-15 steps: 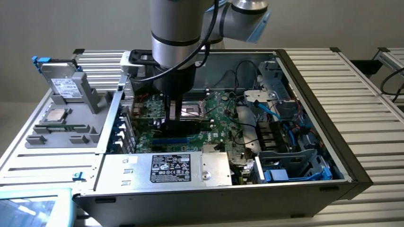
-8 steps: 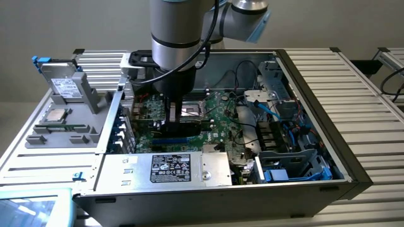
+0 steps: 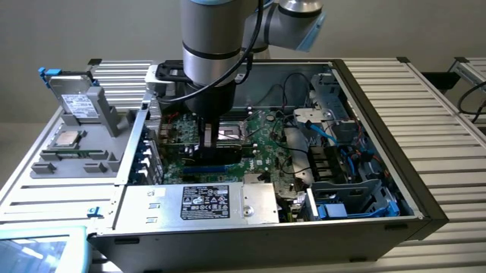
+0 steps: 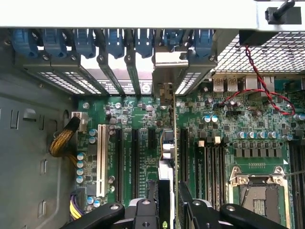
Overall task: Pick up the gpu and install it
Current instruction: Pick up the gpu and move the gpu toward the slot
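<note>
Our pincer (image 4: 167, 215) grips the gpu (image 4: 165, 183) from both sides, edge-on over the motherboard (image 4: 224, 129) slots. In the exterior view the gpu sits at six o'clock from the CPU socket (image 3: 227, 133).

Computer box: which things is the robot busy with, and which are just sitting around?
In the job:
- gpu, clamped in the gripper
- motherboard under it

Just lying about:
- hard drive standing in the grey holder
- silver chip on the grey tray
- power supply box
- red twisted wires
</note>
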Robot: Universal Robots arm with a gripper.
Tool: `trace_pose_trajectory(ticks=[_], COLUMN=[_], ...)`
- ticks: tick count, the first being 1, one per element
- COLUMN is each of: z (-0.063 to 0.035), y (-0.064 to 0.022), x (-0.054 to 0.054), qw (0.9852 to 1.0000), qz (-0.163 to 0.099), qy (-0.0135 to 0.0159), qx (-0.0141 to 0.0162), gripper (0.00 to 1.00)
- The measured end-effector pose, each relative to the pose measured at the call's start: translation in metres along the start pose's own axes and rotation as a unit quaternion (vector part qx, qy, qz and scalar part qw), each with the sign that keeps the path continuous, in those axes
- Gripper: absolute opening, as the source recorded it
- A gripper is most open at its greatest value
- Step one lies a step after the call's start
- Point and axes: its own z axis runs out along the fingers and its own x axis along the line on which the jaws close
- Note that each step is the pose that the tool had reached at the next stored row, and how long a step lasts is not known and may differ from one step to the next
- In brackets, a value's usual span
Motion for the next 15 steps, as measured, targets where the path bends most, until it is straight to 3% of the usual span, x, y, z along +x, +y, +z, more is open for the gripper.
trace_pose_trajectory(ticks=[15], z=[0.0054], y=[0.0012], x=[0.0002], qw=[1.0000], qz=[0.000], qy=[0.0000], qx=[0.0000], gripper=[0.28])
